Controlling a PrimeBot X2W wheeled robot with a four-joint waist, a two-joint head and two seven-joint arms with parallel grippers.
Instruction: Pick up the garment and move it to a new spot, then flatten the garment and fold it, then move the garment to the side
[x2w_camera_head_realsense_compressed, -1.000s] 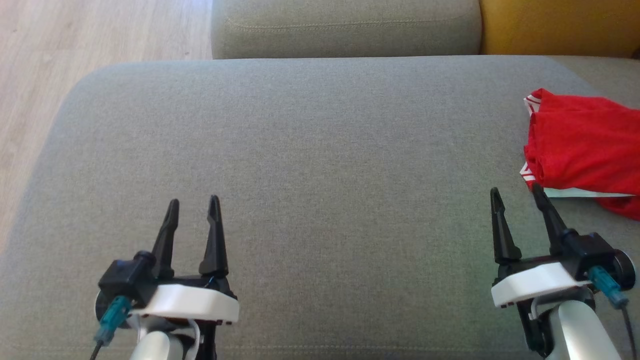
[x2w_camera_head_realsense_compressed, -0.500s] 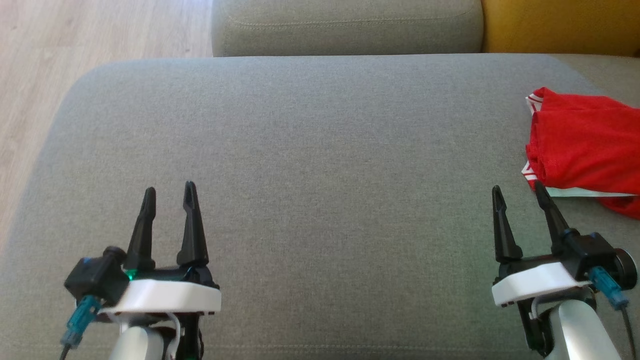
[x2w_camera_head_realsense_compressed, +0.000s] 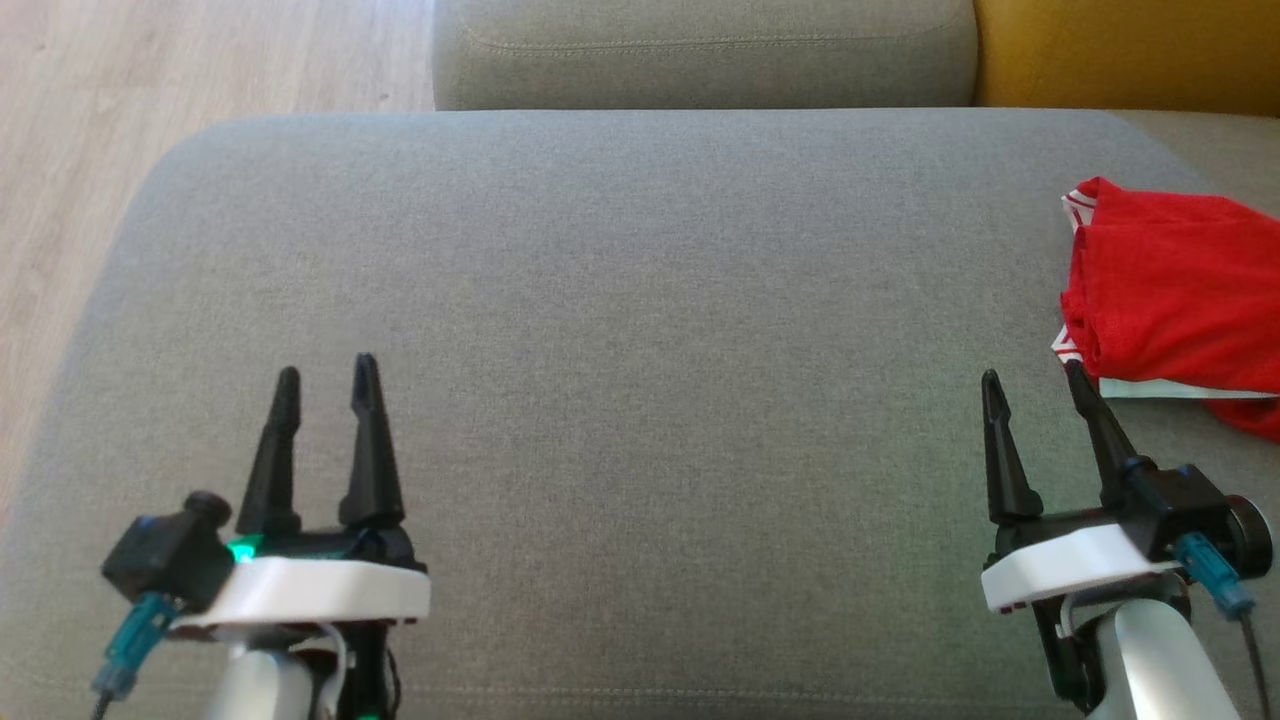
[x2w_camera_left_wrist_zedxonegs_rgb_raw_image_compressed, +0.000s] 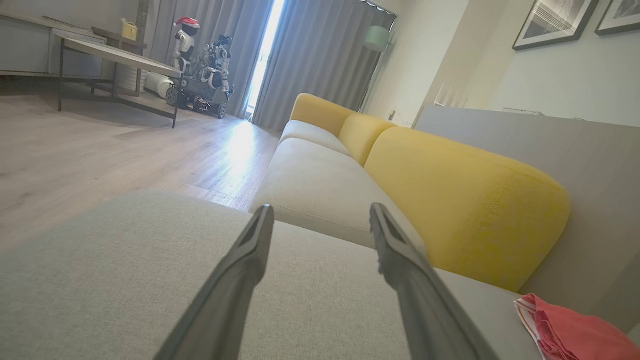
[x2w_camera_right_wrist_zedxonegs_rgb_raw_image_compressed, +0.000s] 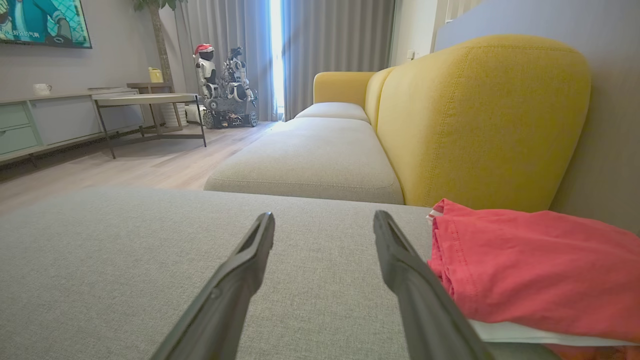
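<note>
Here, a roughly folded red garment (x2w_camera_head_realsense_compressed: 1170, 290) lies at the right edge of a grey sofa cushion (x2w_camera_head_realsense_compressed: 640, 280), in front of a yellow backrest (x2w_camera_head_realsense_compressed: 1120, 50). The right gripper (x2w_camera_head_realsense_compressed: 1031, 371) hovers just beside the cloth, its jaws spread wide and holding nothing. The left gripper (x2w_camera_head_realsense_compressed: 326, 366), well apart over the cushion's near left, is likewise wide open and empty.

Garment (x2w_camera_head_realsense_compressed: 1170, 290) on the cushion (x2w_camera_head_realsense_compressed: 640, 300), far right, just beside the right tool (x2w_camera_head_realsense_compressed: 1031, 372); left tool (x2w_camera_head_realsense_compressed: 326, 365) well apart.
</note>
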